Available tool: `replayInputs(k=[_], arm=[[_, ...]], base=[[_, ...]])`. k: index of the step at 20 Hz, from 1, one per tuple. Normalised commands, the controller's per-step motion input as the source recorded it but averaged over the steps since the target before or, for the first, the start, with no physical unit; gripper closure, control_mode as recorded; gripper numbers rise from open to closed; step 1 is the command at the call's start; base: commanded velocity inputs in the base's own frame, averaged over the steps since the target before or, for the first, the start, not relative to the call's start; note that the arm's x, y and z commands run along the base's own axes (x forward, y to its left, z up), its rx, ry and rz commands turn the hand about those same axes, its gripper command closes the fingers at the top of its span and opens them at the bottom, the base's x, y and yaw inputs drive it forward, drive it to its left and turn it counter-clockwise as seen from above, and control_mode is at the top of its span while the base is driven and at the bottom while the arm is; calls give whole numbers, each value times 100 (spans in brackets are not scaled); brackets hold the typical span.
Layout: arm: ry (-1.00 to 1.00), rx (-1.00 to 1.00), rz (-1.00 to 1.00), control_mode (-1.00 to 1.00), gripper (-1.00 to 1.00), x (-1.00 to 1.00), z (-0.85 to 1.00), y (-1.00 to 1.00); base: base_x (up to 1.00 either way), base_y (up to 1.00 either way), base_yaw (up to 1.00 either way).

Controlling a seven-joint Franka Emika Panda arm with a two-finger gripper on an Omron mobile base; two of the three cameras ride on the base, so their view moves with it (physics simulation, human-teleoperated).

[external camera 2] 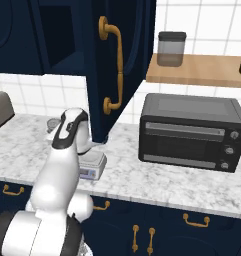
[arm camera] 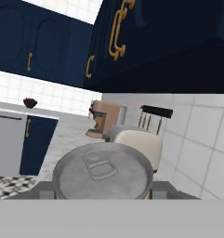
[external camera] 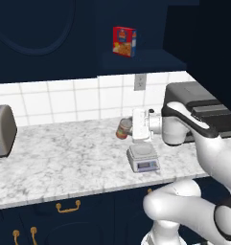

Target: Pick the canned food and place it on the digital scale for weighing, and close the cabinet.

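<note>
The open door of the cabinet [external camera 2: 119, 70] fills the upper centre of the right base view; below it the marble surface [external camera: 64, 162] carries the digital scale [external camera: 143, 158] at centre right of the left base view. Just above and left of the scale, the canned food [external camera: 123, 128] hangs tilted in the gripper [external camera: 131, 128], whose jaws are closed on its sides. The tin is probably rigid, smooth and moderately heavy, so a mid-wall hold suits it best.
</note>
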Motion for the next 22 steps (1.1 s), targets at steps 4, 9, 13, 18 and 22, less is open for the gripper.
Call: replayInputs(k=[4, 9, 13, 18, 22], arm=[[0, 0, 1, -100, 100, -3, -15, -17], [0, 0, 1, -100, 100, -28, -30, -17], [0, 0, 0, -100, 100, -17, -14, -19], [7, -4, -7, -100, 100, -8, -18, -17], [19, -6, -8, -100, 100, 0, -9, -34]], base=[[0, 0, 0], [0, 0, 0], [0, 0, 0], [0, 0, 0], [0, 0, 0]])
